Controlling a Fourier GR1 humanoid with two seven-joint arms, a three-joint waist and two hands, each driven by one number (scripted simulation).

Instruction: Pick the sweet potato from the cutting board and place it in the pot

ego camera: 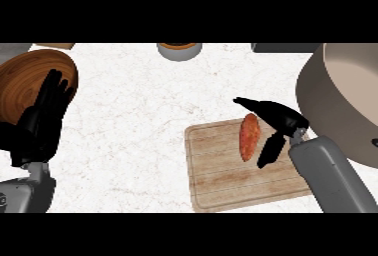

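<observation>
Head view showing the sweet potato [249, 136] lying on the cutting board [221, 170], near the middle of that board's far edge, long axis running roughly front to back. Not yet lifted, then: picking still under way at best, placing entirely left to do. Right hand [279, 125] hanging at the potato's right side, one digit reaching over its far tip and another dropping beside its near end, fingers spread apart and bracketing rather than clamped; touching or just beside, hard to tell. Pot [325, 65] sitting at the counter's right edge, just beyond the board, interior looking pale and bare as far as showing, though partly cut off by the view. Left hand [43, 120] resting open at the counter's left edge, fingers straight and pointing away, overlapping the near rim of a wooden bowl [29, 75] with nothing visible inside. Small round container [179, 50] standing at the far edge, brownish inside, contents unclear. Judging from this: closing on the potato, lifting, carrying right and over the pot's rim all remaining.
</observation>
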